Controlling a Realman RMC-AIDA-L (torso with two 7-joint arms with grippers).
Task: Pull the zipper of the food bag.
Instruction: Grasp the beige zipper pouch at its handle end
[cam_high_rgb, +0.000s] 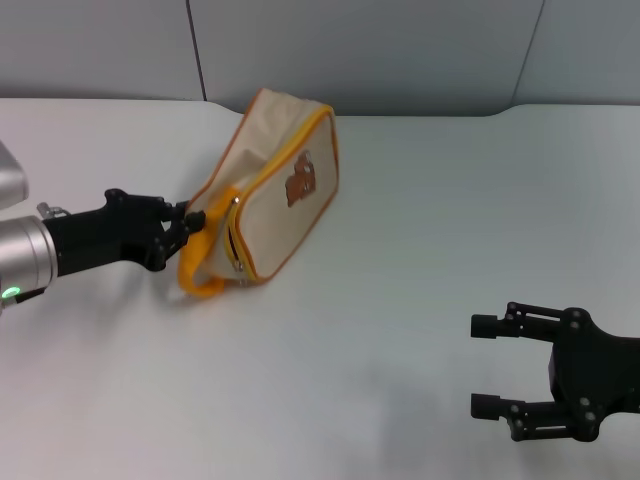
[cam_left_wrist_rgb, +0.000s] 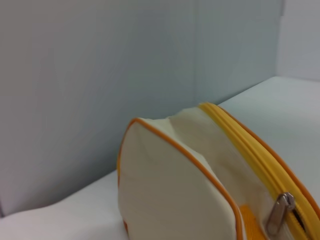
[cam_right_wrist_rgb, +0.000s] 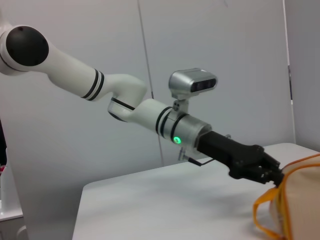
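Note:
The beige food bag with orange piping and a brown bear picture lies tilted on the white table, left of centre. Its yellow zipper edges the bear-side panel, with a silver pull tab near the yellow strap. My left gripper is at the bag's left end, its fingers closed on the fabric there. The left wrist view shows the bag, the zipper band and a pull tab close up. My right gripper is open and empty at the lower right, far from the bag.
The white table reaches a grey wall at the back. The right wrist view shows my left arm reaching to the bag and its strap.

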